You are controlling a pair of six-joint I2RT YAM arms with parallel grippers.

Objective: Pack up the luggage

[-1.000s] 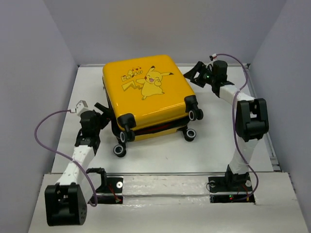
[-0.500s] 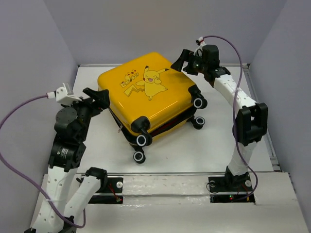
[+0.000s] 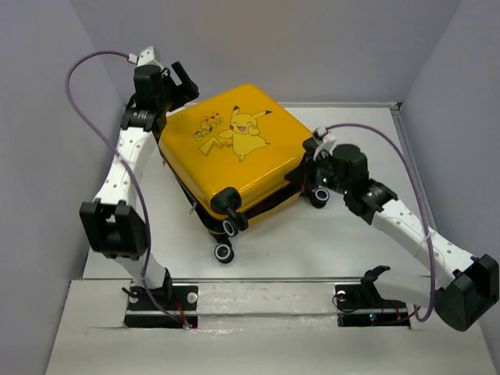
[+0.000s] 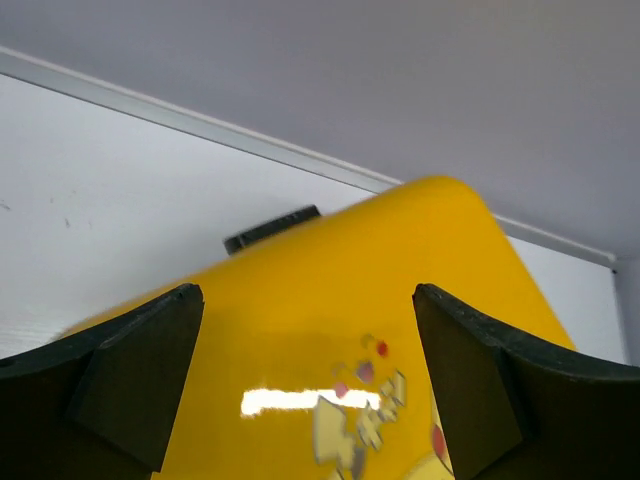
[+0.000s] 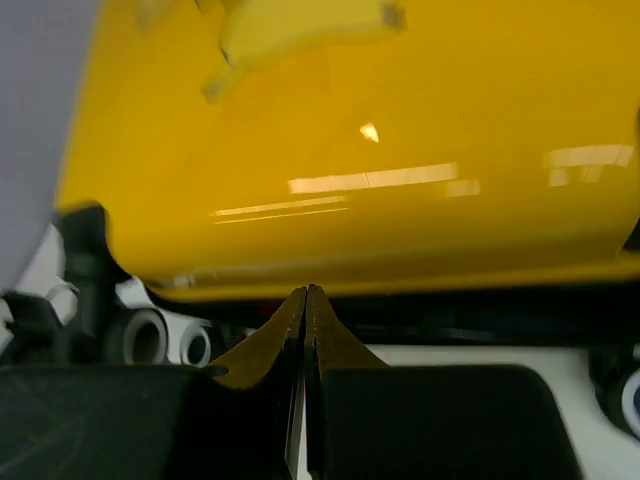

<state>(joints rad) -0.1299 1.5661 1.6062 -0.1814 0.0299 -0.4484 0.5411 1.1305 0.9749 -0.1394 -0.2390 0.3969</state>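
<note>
The luggage (image 3: 234,148) is a glossy yellow hard-shell suitcase with a Pikachu cartoon on its lid. It lies flat and skewed on the white table, black wheels (image 3: 226,226) toward the near edge, with a dark gap between lid and lower shell. My left gripper (image 3: 186,87) hovers open over the far left corner; in the left wrist view its fingers (image 4: 135,375) stand wide apart above the lid (image 4: 330,300). My right gripper (image 3: 301,176) is shut on nothing at the luggage's right side. In the right wrist view its tips (image 5: 305,292) meet at the seam under the lid (image 5: 380,150).
The white table (image 3: 328,242) is boxed in by grey walls on three sides. A metal rail (image 3: 258,285) runs along the near edge by the arm bases. Purple cables loop off both wrists. Wheels (image 5: 140,335) sit left of the right fingertips.
The left arm swung from the luggage's near left side to its far left corner. The right arm moved from the far right corner to the right side, and its jaws closed.
</note>
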